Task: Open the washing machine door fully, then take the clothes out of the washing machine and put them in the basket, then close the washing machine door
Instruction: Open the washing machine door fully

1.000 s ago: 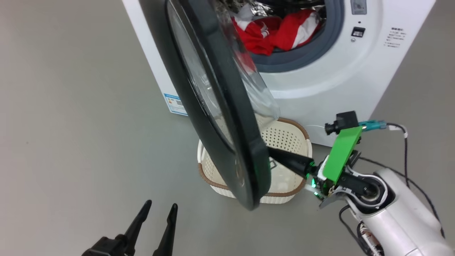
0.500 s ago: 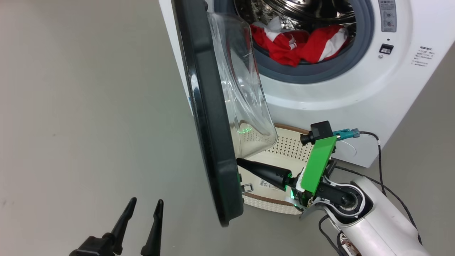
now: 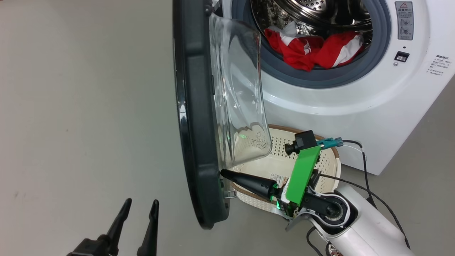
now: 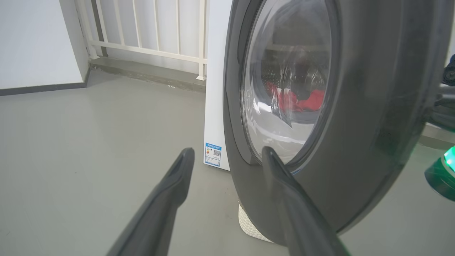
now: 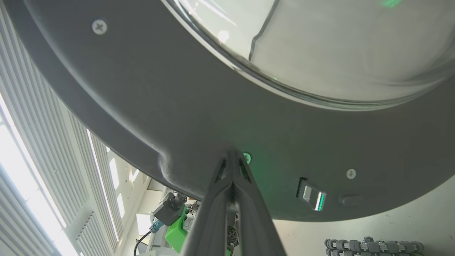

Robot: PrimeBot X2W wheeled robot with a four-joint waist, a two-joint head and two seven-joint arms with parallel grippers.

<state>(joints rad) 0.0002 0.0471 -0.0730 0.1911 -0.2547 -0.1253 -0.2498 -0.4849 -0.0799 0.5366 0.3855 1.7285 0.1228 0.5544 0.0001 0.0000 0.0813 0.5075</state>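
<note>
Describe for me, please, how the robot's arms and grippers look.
Both the left gripper and right gripper have two long, tapered black fingers. Behind the right one sit a glossy white forearm, a green plate carrying a black camera, a teal connector and a black cable.

The washing machine door (image 3: 199, 142) showed a matt dark-grey plastic inner rim around a clear, glossy glass bowl (image 3: 241, 106). At one o'clock, the polished perforated steel drum (image 3: 305, 14) gleamed above the clothes (image 3: 312, 49), crumpled red-and-white cloth, ringed by a dull rubber seal (image 3: 320, 76). The washing machine (image 3: 355, 117) wore smooth white gloss. At five o'clock, the basket (image 3: 328, 161) was cream perforated plastic, its rim brown and woven-looking.
</note>
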